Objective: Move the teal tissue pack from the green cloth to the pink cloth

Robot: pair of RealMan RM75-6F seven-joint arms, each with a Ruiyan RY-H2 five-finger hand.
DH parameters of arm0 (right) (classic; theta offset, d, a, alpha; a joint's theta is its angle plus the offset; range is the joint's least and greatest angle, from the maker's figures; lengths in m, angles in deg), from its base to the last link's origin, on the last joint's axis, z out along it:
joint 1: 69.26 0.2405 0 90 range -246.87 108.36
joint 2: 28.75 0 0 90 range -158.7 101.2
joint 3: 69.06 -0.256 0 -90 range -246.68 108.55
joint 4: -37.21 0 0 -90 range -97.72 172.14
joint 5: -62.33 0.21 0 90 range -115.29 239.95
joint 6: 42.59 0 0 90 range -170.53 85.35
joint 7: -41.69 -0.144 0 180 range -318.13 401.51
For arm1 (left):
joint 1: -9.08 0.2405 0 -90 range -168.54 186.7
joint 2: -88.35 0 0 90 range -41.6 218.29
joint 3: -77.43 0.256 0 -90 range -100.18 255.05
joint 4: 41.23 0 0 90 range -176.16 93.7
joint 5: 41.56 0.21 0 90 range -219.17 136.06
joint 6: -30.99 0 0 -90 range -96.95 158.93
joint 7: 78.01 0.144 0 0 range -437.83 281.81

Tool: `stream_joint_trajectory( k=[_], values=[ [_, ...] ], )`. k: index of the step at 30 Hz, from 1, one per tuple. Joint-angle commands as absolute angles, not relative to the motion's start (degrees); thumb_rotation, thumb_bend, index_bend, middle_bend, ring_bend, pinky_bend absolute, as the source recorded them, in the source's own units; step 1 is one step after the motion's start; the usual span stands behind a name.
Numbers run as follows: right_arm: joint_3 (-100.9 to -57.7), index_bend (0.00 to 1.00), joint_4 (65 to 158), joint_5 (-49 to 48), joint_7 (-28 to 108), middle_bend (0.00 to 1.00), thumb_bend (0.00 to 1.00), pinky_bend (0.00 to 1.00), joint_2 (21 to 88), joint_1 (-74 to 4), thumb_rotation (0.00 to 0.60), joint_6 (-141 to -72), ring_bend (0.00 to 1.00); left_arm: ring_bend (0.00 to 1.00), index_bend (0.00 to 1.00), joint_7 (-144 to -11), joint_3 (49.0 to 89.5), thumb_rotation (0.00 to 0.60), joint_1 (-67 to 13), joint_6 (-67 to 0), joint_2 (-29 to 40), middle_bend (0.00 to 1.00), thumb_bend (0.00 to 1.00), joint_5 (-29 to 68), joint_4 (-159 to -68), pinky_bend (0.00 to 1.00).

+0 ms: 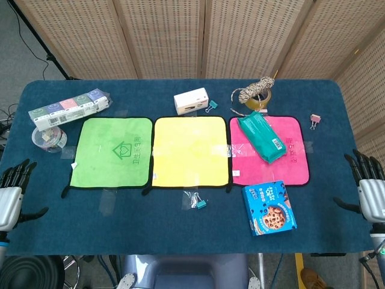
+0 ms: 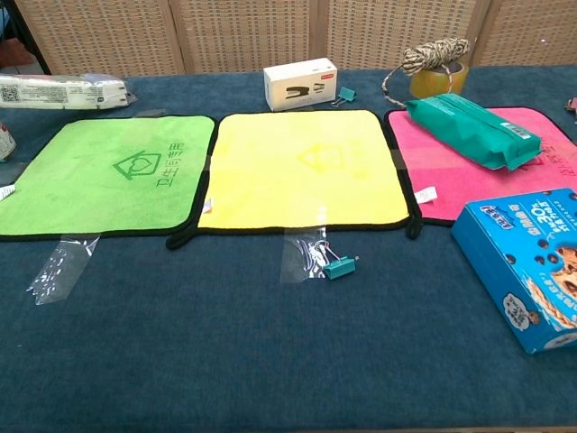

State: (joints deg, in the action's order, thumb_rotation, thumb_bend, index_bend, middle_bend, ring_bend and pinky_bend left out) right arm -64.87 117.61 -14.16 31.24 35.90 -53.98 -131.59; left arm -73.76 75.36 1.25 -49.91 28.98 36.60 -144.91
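Note:
The teal tissue pack point(image 1: 260, 136) point(image 2: 472, 130) lies slantwise on the pink cloth point(image 1: 295, 162) point(image 2: 451, 185), untouched. Nothing lies on the green cloth point(image 1: 111, 151) point(image 2: 104, 176). My right hand point(image 1: 371, 194) hangs off the table's right edge, fingers spread and holding nothing. At the lower left edge of the head view my left hand point(image 1: 11, 192) is likewise spread and holds nothing. The chest view shows neither hand.
A yellow cloth point(image 1: 190, 150) lies between the green and pink ones. A blue cookie box point(image 1: 269, 208) sits in front of the pink cloth. A white stapler box point(image 1: 191, 100), twine on a tape roll point(image 1: 256, 92), binder clips point(image 1: 199, 203) and a row of tissue packs point(image 1: 69, 107) lie around.

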Motion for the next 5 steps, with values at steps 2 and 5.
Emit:
stream_joint_trajectory(
  k=[2, 5],
  values=[
    [-65.37, 0.00, 114.73, -15.82, 29.01, 0.00, 0.00, 0.00, 39.27, -57.59, 0.600, -134.47, 0.00, 0.00, 0.00, -74.09, 75.76, 0.600, 1.90, -50.76, 28.65, 0.00, 0.00, 37.70, -144.20, 0.00],
    [-65.84, 0.00, 113.84, -16.50, 28.15, 0.00, 0.00, 0.00, 40.51, -59.10, 0.600, -135.37, 0.00, 0.00, 0.00, -74.00, 76.09, 0.600, 2.30, -51.34, 28.60, 0.00, 0.00, 38.68, -143.89, 0.00]
  ],
)
